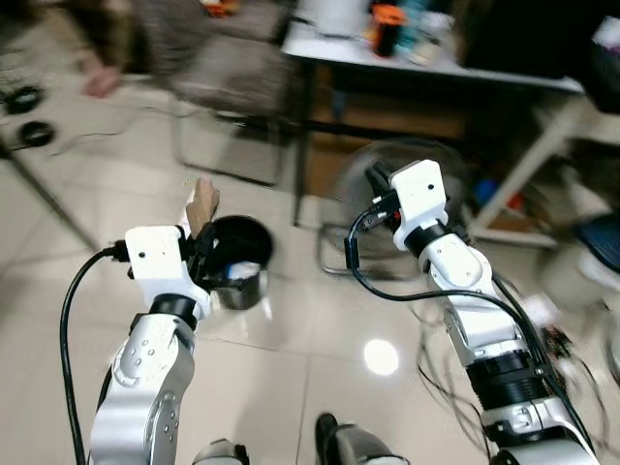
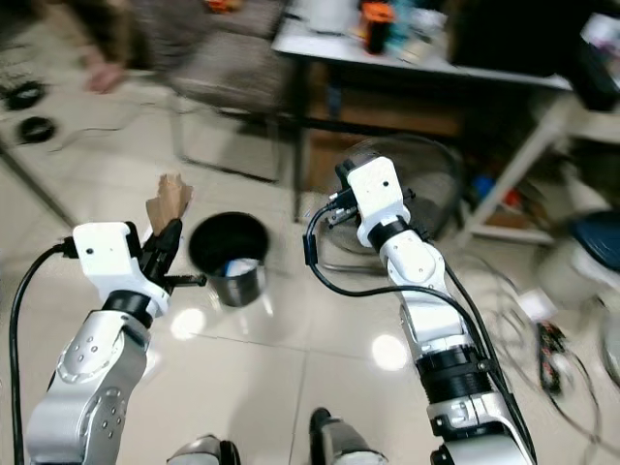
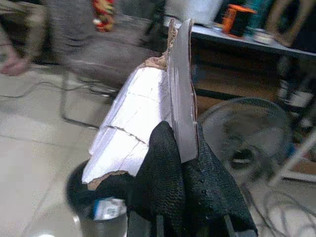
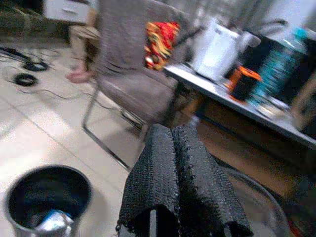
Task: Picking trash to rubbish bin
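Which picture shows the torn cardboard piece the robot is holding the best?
The left wrist view: the cardboard piece looms large there, pinched in the left gripper, with its white face, torn brown edges and cracks clear. The two eye views show it small and blurred, sticking up beside the black bin. The right wrist view looks elsewhere.

Left gripper (image 2: 167,242) raised, jaws clamped on a torn cardboard scrap (image 2: 169,201), just beside a black rubbish bin (image 2: 230,254) on the tiled floor (image 2: 291,339). Right gripper (image 2: 339,199) lifted before a floor fan (image 2: 426,184).
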`<state>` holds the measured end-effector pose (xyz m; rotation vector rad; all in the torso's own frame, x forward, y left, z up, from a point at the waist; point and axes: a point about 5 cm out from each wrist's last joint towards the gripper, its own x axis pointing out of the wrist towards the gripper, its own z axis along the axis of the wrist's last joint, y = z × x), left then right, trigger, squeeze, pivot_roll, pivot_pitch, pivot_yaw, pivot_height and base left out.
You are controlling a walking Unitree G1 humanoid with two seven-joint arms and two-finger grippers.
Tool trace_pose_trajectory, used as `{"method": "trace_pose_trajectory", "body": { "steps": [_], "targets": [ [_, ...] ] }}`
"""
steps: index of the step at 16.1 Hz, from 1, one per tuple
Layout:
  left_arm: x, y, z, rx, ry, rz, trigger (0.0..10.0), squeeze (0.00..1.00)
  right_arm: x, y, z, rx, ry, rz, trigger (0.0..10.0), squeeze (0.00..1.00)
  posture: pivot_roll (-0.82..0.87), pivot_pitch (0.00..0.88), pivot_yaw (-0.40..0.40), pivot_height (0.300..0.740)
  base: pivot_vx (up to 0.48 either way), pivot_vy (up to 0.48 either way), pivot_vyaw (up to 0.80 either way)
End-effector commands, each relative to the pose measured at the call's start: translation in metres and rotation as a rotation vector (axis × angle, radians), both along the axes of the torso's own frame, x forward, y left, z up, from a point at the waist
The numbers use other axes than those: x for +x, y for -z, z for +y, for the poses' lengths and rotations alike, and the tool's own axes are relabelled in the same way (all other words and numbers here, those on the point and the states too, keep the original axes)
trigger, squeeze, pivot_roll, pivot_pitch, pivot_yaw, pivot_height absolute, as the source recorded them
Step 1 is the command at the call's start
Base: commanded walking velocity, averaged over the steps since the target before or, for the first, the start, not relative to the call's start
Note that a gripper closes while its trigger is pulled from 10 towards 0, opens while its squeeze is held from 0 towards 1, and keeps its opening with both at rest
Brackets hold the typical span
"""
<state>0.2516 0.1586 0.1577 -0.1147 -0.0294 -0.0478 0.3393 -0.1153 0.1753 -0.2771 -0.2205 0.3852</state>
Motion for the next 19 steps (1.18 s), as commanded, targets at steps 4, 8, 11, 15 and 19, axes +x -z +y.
{"method": "trace_pose_trajectory", "body": {
  "steps": [4, 8, 11, 15, 19],
  "targets": [
    [0.0044, -0.0002, 0.0053, 0.003, -0.018, 0.009, 10.0, 0.00, -0.0004, 0.0044, -0.0033, -0.006, 0.014, 0.019, 10.0, 0.00, -0.03, 0.183, -0.023, 0.740, 0.000, 0.000, -0.80],
    [0.0054, 0.0006, 0.0063, 0.012, -0.020, 0.014, 10.0, 0.00, -0.0011, 0.0045, -0.0028, -0.003, 0.011, 0.015, 10.0, 0.00, -0.03, 0.183, -0.021, 0.740, 0.000, 0.236, -0.15],
    [0.0061, 0.0010, 0.0065, 0.016, -0.022, 0.017, 10.0, 0.00, -0.0012, 0.0046, -0.0029, -0.005, 0.012, 0.015, 10.0, 0.00, -0.03, 0.183, -0.021, 0.740, 0.000, 0.346, 0.00],
    [0.0062, 0.0030, 0.0062, 0.019, -0.023, 0.025, 10.0, 0.00, -0.0008, 0.0043, -0.0033, -0.005, 0.015, 0.014, 10.0, 0.00, -0.03, 0.183, -0.021, 0.740, 0.000, 0.347, 0.00],
    [0.0067, 0.0049, 0.0073, 0.027, -0.028, 0.038, 10.0, 0.00, -0.0010, 0.0046, -0.0037, -0.004, 0.020, 0.014, 10.0, 0.00, -0.03, 0.186, -0.018, 0.740, 0.000, 0.345, 0.00]
  ]
}}
